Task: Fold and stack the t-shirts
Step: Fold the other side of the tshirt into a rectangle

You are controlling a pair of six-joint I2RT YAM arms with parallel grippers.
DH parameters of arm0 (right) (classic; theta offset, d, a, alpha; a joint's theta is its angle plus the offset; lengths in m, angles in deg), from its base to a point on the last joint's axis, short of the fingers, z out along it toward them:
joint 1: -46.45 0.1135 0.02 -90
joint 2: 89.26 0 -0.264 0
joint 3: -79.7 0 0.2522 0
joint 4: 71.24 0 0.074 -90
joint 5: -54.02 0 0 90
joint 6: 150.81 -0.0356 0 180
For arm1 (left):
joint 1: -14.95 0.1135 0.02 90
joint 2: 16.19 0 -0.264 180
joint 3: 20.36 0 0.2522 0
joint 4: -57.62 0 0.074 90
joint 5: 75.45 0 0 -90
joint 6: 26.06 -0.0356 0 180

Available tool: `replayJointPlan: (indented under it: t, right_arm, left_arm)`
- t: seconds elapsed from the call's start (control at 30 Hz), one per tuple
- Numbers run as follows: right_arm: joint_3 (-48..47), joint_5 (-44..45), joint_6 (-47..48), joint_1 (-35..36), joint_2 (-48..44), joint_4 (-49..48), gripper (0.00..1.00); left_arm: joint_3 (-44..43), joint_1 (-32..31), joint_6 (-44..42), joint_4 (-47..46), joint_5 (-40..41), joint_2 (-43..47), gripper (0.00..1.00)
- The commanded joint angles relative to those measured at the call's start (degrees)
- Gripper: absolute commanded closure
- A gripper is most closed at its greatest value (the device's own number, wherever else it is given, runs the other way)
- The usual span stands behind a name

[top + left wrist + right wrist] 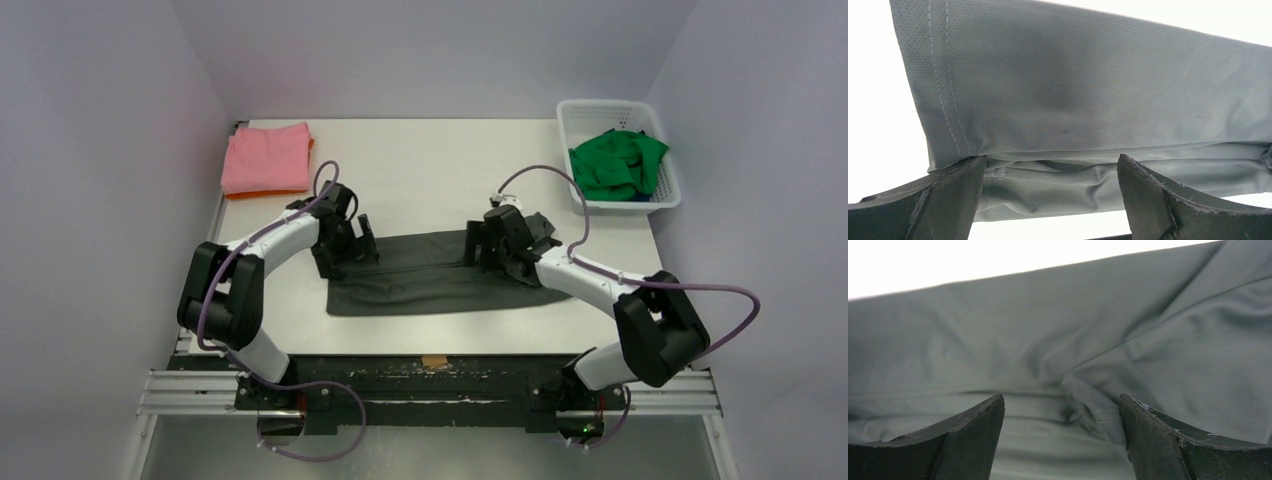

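Note:
The dark grey t-shirt [430,278] lies mid-table, folded into a long strip running left to right. My left gripper [352,245] is low over its left end, and my right gripper [484,245] is low over it just right of its middle. In the left wrist view the left gripper [1050,160] is open, with a hemmed fold of grey cloth [1058,100] between the spread fingers. In the right wrist view the right gripper [1061,399] is open over wrinkled grey cloth [1048,345]. A folded pink t-shirt [265,157] lies on an orange one [268,193] at the back left. The green t-shirt [615,162] lies crumpled in the basket.
The white lattice basket [600,106] stands at the back right corner. White walls close in the table on the left, the back and the right. A small tan tag [434,361] sits at the table's near edge, above the arms' base rail [430,395].

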Motion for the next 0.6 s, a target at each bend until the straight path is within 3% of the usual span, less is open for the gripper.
replayJointPlan:
  t: [0.0,0.33,0.57]
  right_arm:
    - [3.25,-0.89,-2.2,4.99,-1.93,-3.15,0.17]
    - [2.4,4.96,-5.06,6.01,3.8,1.01,0.15]
    - [0.74,12.77,-8.38,5.91,-10.16,8.06,0.04]
  left_arm:
    - [1.76,0.47,0.2,-0.72,1.96,-0.76,0.0]
    - [3.71,0.57,0.46,0.65,4.08,0.29,0.0]
    - [7.52,0.49,0.71,-0.21,2.24,2.44,0.0]
